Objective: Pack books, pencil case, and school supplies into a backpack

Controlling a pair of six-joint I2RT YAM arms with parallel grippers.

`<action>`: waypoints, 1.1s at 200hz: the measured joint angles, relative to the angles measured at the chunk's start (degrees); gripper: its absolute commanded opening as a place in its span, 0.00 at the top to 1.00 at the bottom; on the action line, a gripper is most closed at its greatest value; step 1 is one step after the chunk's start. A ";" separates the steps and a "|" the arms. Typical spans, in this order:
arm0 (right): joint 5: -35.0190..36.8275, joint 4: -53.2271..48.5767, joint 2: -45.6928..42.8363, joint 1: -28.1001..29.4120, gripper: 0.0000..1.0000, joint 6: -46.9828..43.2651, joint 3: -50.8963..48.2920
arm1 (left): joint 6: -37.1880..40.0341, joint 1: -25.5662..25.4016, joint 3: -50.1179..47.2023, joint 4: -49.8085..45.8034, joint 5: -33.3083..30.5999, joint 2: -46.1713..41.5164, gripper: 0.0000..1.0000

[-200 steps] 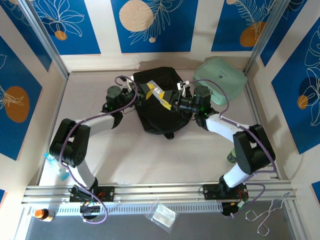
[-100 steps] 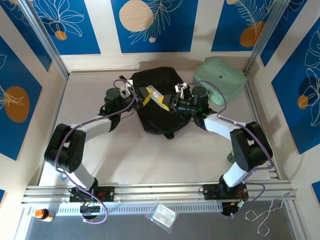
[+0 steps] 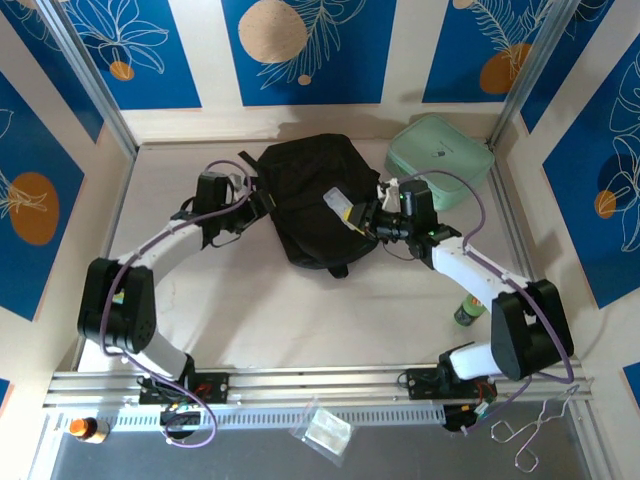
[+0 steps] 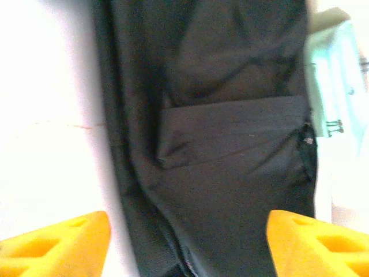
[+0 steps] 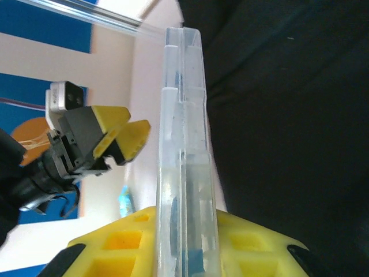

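Walls: blue panels (image 3: 300,50), white leaf prints, orange discs, cream strips; beyond the right claw (image 3: 357,215).
Table: pale beige top (image 3: 300,310), bare nearer than the right claw.
Frame: aluminium posts (image 3: 94,90), far corners.
Light: bright, even.

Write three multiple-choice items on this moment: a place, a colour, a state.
1. In the top view, the mint-green case lies on which side of the backpack? A right B left C on top
2. The gripper fingers are which colour? A yellow B red C white
3. The right gripper holds what? A nothing B the clear pencil case C a book
Key: 1 A, it sits beyond the backpack's right edge; 2 A, both wrist views show yellow; 3 B, its fingers clamp the clear case edge-on.
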 measured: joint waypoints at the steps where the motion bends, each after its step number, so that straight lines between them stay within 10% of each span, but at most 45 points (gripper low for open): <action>1: 0.17 -0.35 -0.04 0.00 0.86 -0.17 0.00 | 0.15 0.02 0.09 -0.11 -0.02 0.15 0.41; 42: 3.41 -7.72 -0.31 -0.20 0.86 -3.72 0.00 | 2.86 0.74 7.06 -1.77 1.01 10.21 0.62; 220: 6.16 -13.53 5.35 -0.24 0.86 -5.27 2.25 | -1.46 0.96 16.39 2.45 0.70 23.74 0.76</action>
